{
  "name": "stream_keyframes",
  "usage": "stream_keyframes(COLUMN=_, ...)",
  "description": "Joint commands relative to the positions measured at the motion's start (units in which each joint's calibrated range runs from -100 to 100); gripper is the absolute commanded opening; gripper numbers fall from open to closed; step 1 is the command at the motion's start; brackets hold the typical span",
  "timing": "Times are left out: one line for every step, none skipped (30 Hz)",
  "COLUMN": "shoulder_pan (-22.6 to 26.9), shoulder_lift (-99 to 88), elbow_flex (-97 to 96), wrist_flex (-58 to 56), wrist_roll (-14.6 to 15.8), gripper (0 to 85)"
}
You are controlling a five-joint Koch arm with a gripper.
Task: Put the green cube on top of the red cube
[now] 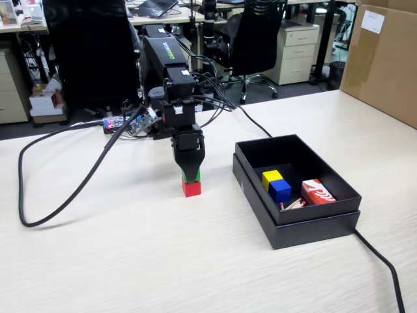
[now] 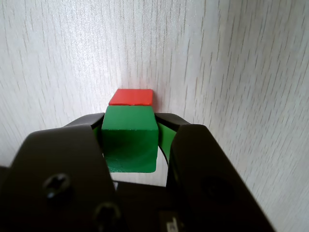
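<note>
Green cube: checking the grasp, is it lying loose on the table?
No, the gripper holds the green cube between its jaws, above the red cube.

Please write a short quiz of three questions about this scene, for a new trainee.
1. True or false: the gripper holds the green cube.
2. Where is the red cube? A) in the black box B) on the table, below the green cube C) beside the yellow cube
3. Which cube in the box touches the yellow one?

Key: 1 true. 2 B. 3 the blue cube.
</note>
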Motion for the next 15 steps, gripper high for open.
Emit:
stream_keyframes(shoulder_pan=0.1, shoulder_lift=-0.86, elbow_flex=1.62, wrist_flex=1.82, wrist_roll=0.29, gripper=10.4)
stream_keyframes(shoulder_pan=0.1, shoulder_lift=-0.86, elbow_flex=1.62, wrist_flex=1.82, wrist_roll=0.34, gripper=10.4)
stream_keyframes(shoulder_pan=0.1, shoulder_lift=-0.86, elbow_flex=1.62, wrist_flex=1.82, wrist_roll=0.34, gripper=10.4)
stream_keyframes(shoulder_pan=0.1, shoulder_lift=-0.86, elbow_flex=1.62, wrist_flex=1.82, wrist_roll=0.34, gripper=10.4)
stream_keyframes(shoulder_pan=0.1, shoulder_lift=-0.86, elbow_flex=1.62, wrist_flex=1.82, wrist_roll=0.34, gripper=11.6)
stream_keyframes(shoulder_pan=0.1, shoulder_lift=-0.86, elbow_flex=1.62, wrist_flex=1.82, wrist_roll=0.29, gripper=13.4)
stream_keyframes(shoulder_pan=0.1, shoulder_lift=-0.86, elbow_flex=1.62, wrist_flex=1.82, wrist_roll=0.29, gripper=13.8)
stream_keyframes(shoulder_pan=0.1, shoulder_lift=-0.86, elbow_flex=1.62, wrist_flex=1.82, wrist_roll=0.29, gripper=13.8)
stream_keyframes(shoulder_pan=0.1, shoulder_lift=-0.86, elbow_flex=1.71, wrist_flex=1.82, wrist_roll=0.29, gripper=13.8)
stream_keyframes(shoulder_pan=0.1, shoulder_lift=-0.86, elbow_flex=1.8, wrist_flex=1.82, wrist_roll=0.34, gripper=13.8)
stream_keyframes(shoulder_pan=0.1, shoulder_lift=-0.86, elbow_flex=1.89, wrist_flex=1.82, wrist_roll=0.34, gripper=13.8)
stream_keyframes(shoulder_pan=0.1, shoulder_lift=-0.86, elbow_flex=1.89, wrist_flex=1.82, wrist_roll=0.34, gripper=13.8)
stream_keyframes(shoulder_pan=0.1, shoulder_lift=-0.86, elbow_flex=1.89, wrist_flex=1.82, wrist_roll=0.34, gripper=13.8)
stream_keyframes(shoulder_pan=0.1, shoulder_lift=-0.86, elbow_flex=1.98, wrist_flex=1.91, wrist_roll=0.34, gripper=14.0)
stream_keyframes(shoulder_pan=0.05, shoulder_lift=-0.86, elbow_flex=1.89, wrist_flex=1.91, wrist_roll=0.34, gripper=16.4)
